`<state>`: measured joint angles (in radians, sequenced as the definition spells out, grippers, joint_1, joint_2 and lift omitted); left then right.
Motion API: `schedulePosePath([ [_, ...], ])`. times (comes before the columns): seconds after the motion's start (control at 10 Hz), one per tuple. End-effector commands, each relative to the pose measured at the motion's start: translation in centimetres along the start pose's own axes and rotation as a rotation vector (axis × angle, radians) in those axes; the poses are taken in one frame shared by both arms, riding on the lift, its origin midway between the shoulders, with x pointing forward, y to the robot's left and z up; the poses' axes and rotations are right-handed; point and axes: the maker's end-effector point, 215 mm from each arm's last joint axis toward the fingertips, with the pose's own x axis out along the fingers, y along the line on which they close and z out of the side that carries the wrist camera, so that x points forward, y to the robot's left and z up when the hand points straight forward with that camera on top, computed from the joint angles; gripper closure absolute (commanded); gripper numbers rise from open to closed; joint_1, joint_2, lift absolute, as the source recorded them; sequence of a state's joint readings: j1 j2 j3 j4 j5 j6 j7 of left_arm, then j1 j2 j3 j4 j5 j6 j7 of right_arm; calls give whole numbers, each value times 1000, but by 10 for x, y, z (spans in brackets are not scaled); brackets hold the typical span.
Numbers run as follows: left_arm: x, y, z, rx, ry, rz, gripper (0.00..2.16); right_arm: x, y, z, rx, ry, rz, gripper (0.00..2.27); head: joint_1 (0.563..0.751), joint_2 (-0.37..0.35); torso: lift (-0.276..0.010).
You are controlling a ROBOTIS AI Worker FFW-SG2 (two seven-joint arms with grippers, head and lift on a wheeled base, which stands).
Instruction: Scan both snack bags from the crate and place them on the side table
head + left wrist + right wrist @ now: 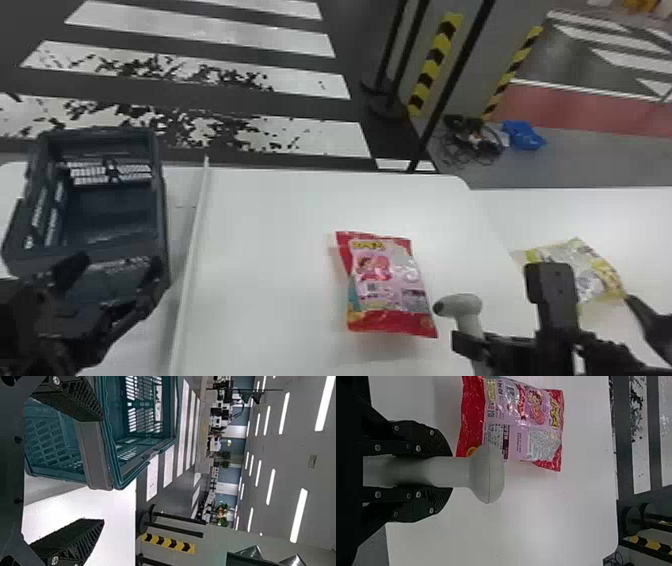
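Yellow bag [598, 265] partly hidden behind the right arm [552, 295], crate [161, 215] partly covered by the left gripper [120, 265], small print on the red bag [390, 280] too blurred to read

Two snack bags: a red one [390, 285] just left of the scanner [457, 306], a yellow one [595, 272] to its right. One scanner. One crate [162, 215], well left of the scanner. Two claws: the left claw [117, 265] well left of the scanner, the right claw [470, 342] around its handle. At least two tabletops: one [280, 215] beneath the scanner, one [640, 215] right of it
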<state>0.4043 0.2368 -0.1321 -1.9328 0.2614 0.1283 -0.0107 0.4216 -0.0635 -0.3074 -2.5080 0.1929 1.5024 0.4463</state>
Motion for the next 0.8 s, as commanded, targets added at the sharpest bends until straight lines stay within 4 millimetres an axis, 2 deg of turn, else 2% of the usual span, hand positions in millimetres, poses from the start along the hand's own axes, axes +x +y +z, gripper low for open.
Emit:
schedulePosePath([
  [0.0,0,-1,0,0,0,-2,87,-7,14,0,1,2,15,2250,695,-257,-95],
  [0.1,0,-1,0,1,0,-2,87,-11,22,-2,0,12,19,2250,695,-244,-95],
  [0.4,-1,-1,4,2,-11,-5,87,-21,50,12,-41,-29,37,2250,695,-201,-95],
  [0.7,-2,-1,2,4,-8,-7,87,-22,83,14,-64,-37,78,2250,695,-163,-95],
])
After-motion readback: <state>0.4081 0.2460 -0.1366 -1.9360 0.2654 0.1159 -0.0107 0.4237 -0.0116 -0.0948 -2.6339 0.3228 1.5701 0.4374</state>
